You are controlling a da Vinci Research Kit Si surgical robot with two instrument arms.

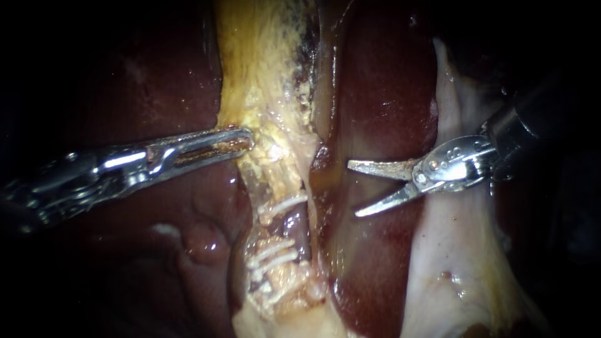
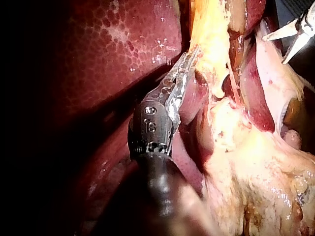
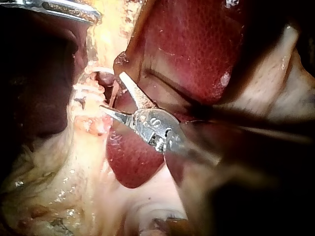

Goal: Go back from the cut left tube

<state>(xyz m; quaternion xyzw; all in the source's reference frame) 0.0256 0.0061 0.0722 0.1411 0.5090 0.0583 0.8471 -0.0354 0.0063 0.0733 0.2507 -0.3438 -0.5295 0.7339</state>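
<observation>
My right pincer [image 1: 355, 189] is spread wide, blades bare, just beside the tube [image 1: 275, 219], not touching. If I drift while backing out, a blade could nick the liver [image 1: 382, 94] next to the tube. Left pincer [image 1: 246, 139] pinches yellow tissue [image 1: 263, 75] above the tube. Tube's pale and ragged, with clips [image 1: 283, 204] across it.

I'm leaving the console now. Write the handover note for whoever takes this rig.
Left instrument: jaws shut on the yellowish tissue, beside the liver.
Right instrument: blades open, empty, over the liver, apart from the clipped tube.
Clips: one upper clip, two lower clips on that tube; the cut itself I cannot make out.
Done: blades off the tube.
Left: probably draw the right instrument farther back, left grip unchanged.
</observation>
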